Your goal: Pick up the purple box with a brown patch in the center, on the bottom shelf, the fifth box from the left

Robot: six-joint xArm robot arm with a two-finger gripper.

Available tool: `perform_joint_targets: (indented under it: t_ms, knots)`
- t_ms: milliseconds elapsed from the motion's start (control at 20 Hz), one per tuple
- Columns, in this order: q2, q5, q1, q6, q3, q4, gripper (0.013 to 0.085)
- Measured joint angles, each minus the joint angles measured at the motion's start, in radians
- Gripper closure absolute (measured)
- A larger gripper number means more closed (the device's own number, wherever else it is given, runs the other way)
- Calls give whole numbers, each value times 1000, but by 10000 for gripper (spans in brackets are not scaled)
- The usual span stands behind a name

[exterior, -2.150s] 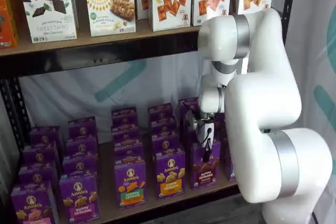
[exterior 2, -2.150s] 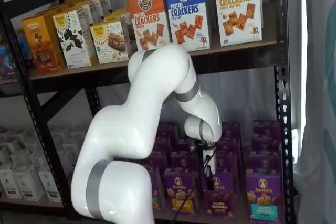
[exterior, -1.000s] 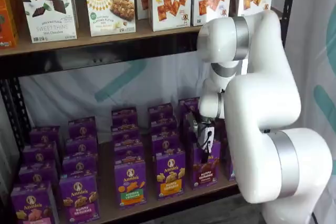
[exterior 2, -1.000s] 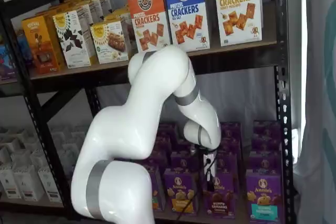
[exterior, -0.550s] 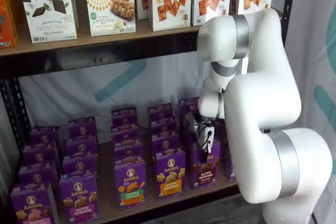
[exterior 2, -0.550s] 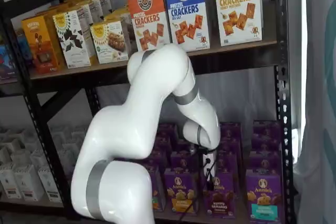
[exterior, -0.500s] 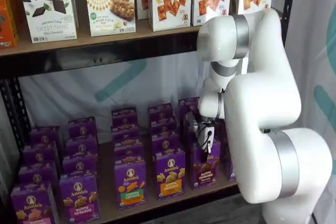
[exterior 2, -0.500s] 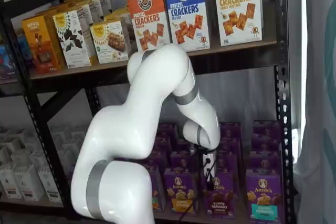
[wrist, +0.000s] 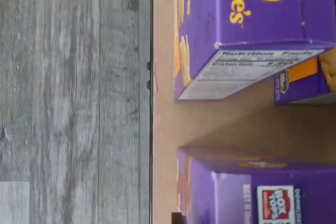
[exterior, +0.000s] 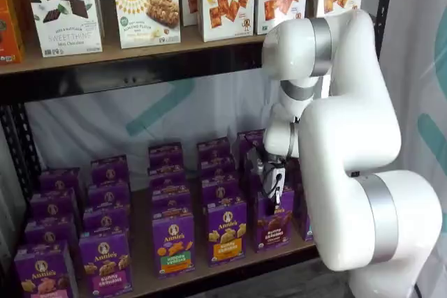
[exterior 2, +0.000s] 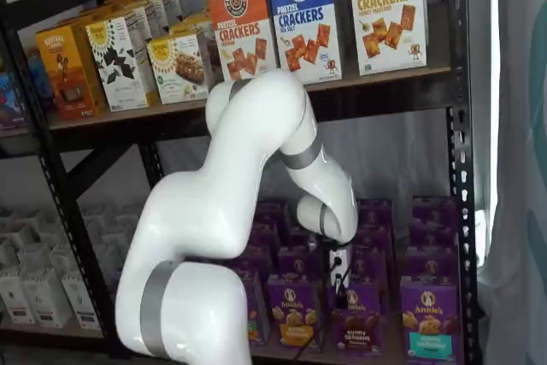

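Note:
The purple box with a dark brown snack picture stands at the front of the bottom shelf, right of a carton with a yellow band. It also shows in a shelf view. My gripper is down at the box, its dark fingers seen side-on, so I cannot tell whether they are open. It also shows in a shelf view, with a cable beside it. The wrist view shows purple cartons from above on the brown board; a dark fingertip shows at the bottom edge.
Rows of purple Annie's cartons fill the bottom shelf several deep. Taller cracker boxes stand on the board above. My white arm hides the shelf's right end. A grey plank floor lies in front of the shelf edge.
The gripper has kept its height and stays at the same front box. The boxes have not moved.

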Motion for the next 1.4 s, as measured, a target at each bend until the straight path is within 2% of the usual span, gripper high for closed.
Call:
perform_joint_targets:
  t_ms: [150,400,500,850,950,1050,1250,1400]
  knots:
    - [-4,-5,0,-9,5,9,570]
    - [-9,-8,-1,-12,11,11,570]
    - [-11,-7,-2,-10,13,9,650]
    - [-28,0,-1,-15,32,14,650]
    - [-39,4,-3,-3,44,1,650]
    - [-57,1,-3,19,68,-24,650]
    - [-98,-29,2,37,135,-42,650]
    - [-147,-74,6,59,222,-65,650]
